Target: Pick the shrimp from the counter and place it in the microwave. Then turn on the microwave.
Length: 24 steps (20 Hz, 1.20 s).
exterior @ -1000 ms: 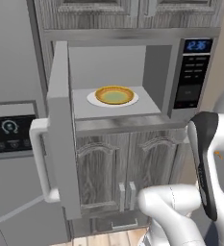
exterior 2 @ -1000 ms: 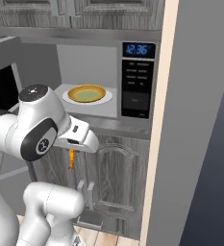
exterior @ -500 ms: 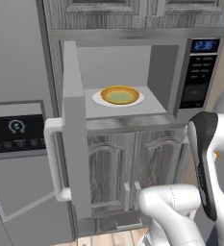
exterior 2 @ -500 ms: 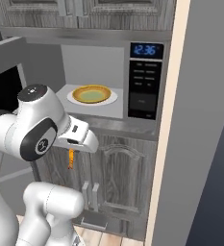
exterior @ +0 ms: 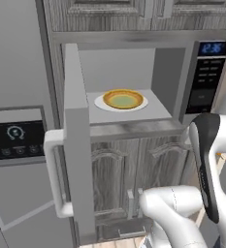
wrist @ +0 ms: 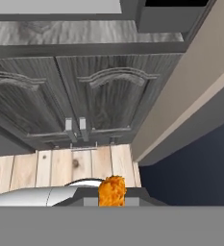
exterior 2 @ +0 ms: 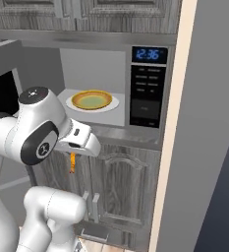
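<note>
Below the open microwave [exterior 2: 111, 98], in front of the grey cabinet doors [exterior 2: 121, 187], the gripper [exterior 2: 73, 165] hangs from the white arm [exterior 2: 42, 133] with its fingers drawn narrow on the shrimp [exterior 2: 73, 163], an orange piece that dangles just under the hand in the right base view. From the hand view the shrimp [wrist: 112, 190] sits at the bottom middle, pinched where the fingertips would be, with the two cabinet doors [wrist: 80, 101] and a strip of pale wood floor [wrist: 51, 166] beyond it. The shrimp is lower than the microwave's floor and outside the cavity. The microwave's door [exterior: 78, 140] stands swung out to the left, edge-on in the left base view, its pale bar handle [exterior: 54, 177] sticking out to the left. Inside, a yellow bowl [exterior: 123, 99] sits on a white plate [exterior: 101, 102], roughly centred on the cavity floor. At the right of the cavity the black keypad [exterior 2: 146, 96] carries a lit blue display [exterior 2: 149, 54]. Left of the door, in the left base view, a grey panel holds a black dial screen [exterior: 15, 139]. In that view the arm's upper link [exterior: 209, 164] with its dark stripe rises at the lower right, in front of the cabinet doors.
</note>
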Available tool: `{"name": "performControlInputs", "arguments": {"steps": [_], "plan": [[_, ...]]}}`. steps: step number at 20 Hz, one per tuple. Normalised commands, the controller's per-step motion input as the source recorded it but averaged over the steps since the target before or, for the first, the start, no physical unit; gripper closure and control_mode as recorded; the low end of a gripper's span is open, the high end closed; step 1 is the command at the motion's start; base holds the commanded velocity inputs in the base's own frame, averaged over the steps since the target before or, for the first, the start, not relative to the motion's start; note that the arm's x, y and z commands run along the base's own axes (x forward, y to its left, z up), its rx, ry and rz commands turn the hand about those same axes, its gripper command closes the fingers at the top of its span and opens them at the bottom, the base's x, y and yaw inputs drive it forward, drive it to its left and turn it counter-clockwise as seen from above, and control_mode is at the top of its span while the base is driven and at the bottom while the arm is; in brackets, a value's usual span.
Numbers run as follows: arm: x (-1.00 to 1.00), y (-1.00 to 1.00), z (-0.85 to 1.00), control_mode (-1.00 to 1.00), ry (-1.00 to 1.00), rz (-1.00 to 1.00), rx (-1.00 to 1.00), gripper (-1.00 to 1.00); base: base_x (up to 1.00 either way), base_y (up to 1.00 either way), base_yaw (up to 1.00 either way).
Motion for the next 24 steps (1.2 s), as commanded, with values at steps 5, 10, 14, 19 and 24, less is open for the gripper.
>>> {"name": "performControlInputs", "arguments": {"steps": [5,10,14,19,24], "plan": [[0.0,0.0,0.0,1.0,0.0,0.0,0.0,1.0,0.38,0.12,0.0],[0.0,0.0,0.0,1.0,0.0,0.0,0.0,1.0,0.36,0.06,0.0],[0.0,0.0,0.0,1.0,0.0,0.0,0.0,1.0,0.43,0.04,0.01],[0.0,0.0,0.0,1.0,0.0,0.0,0.0,1.0,0.42,0.06,0.06],[0.0,0.0,0.0,1.0,0.0,0.0,0.0,1.0,0.29,0.02,0.1]]}}
